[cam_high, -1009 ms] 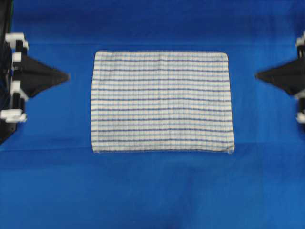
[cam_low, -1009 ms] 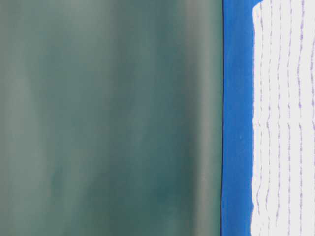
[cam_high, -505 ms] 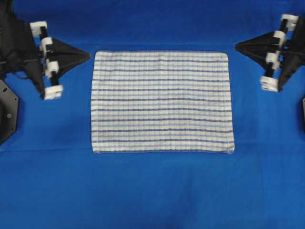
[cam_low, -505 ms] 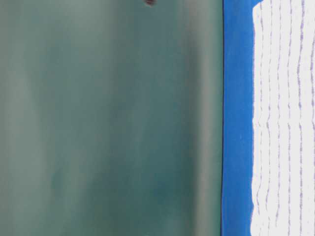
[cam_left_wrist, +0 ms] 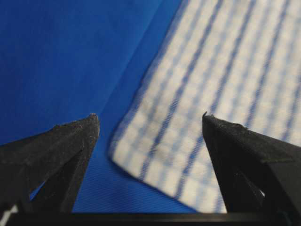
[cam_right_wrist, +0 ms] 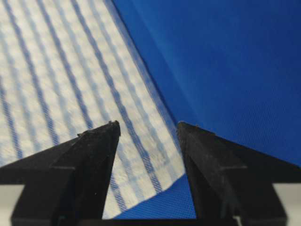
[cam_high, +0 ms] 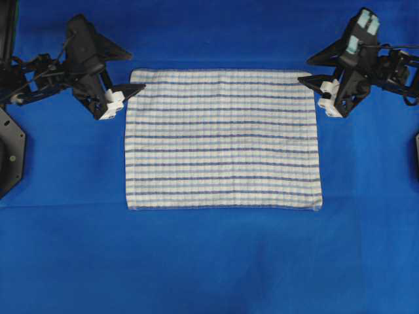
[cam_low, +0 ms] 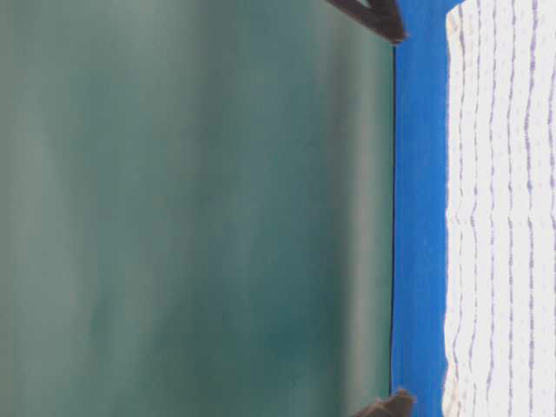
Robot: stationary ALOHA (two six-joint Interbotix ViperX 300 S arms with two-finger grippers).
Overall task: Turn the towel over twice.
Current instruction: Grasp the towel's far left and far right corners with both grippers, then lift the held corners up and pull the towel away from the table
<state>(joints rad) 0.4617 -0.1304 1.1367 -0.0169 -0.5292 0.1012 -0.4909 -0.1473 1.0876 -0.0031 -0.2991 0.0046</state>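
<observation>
The towel (cam_high: 222,140), white with thin blue stripes, lies flat and spread out on the blue table covering. In the table-level view the towel (cam_low: 504,208) also lies flat. My left gripper (cam_high: 134,70) is open over the towel's far left corner. In the left wrist view the gripper (cam_left_wrist: 149,117) has that corner of the towel (cam_left_wrist: 197,94) between its fingers, untouched. My right gripper (cam_high: 304,72) is open at the far right corner. In the right wrist view the gripper (cam_right_wrist: 148,125) straddles the towel (cam_right_wrist: 56,70) at its edge. Neither gripper holds anything.
The blue table covering (cam_high: 209,261) stretches well beyond the towel on every side. A dark arm base (cam_high: 10,157) stands at the left edge. A grey-green backdrop (cam_low: 191,208) rises behind the table.
Both arms have swung in from the table's sides to the towel's far corners. Both grippers have gone from shut to open. The towel has not moved.
</observation>
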